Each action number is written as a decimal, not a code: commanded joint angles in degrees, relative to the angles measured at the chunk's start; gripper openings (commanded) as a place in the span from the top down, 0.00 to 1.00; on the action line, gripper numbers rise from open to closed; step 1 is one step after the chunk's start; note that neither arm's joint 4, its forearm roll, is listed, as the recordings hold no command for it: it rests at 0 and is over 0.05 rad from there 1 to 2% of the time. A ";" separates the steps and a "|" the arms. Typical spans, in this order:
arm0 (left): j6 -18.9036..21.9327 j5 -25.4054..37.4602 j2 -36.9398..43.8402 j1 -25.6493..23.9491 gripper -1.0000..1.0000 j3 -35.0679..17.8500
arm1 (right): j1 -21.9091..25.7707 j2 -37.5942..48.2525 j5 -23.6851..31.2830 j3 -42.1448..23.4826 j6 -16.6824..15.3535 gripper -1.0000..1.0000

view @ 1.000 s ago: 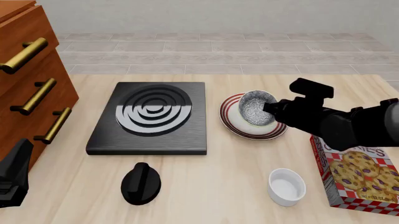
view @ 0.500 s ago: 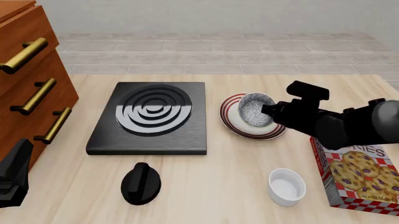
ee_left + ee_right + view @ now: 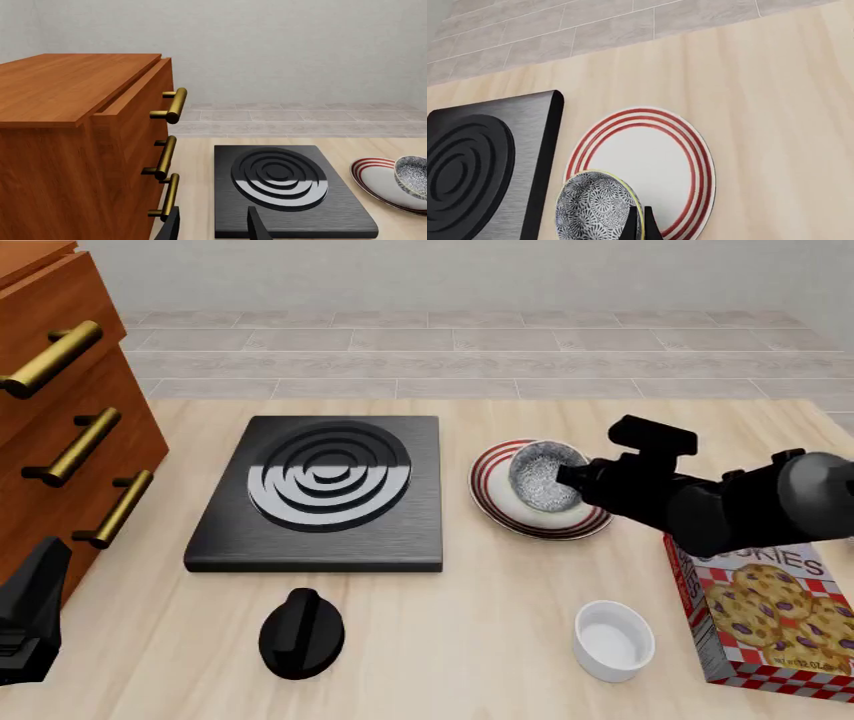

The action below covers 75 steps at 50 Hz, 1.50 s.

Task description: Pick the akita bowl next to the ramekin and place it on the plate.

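The right tool point(image 3: 571, 476) was clamped on the near-right rim of the akita bowl point(image 3: 541, 475), its fingers point(image 3: 639, 223) pinching the wall from inside and outside. The bowl sat tilted over the plate point(image 3: 497, 502), beside the black burner point(image 3: 324, 490). The ramekin point(image 3: 613, 640) stood well apart, nearer on the tabletop point(image 3: 467, 640). The left tool point(image 3: 212, 226) was apart, holding nothing.
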 commanded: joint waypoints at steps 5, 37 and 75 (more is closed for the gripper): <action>0.00 0.00 0.00 0.00 0.00 0.00 | -0.53 2.18 -0.58 -1.69 -0.10 1.00; 0.00 0.00 0.00 0.00 0.00 0.00 | -1.00 5.91 -1.12 -4.13 -0.59 1.00; 0.00 0.00 0.00 0.00 0.00 0.00 | -1.73 10.76 -4.37 -4.30 -1.04 1.00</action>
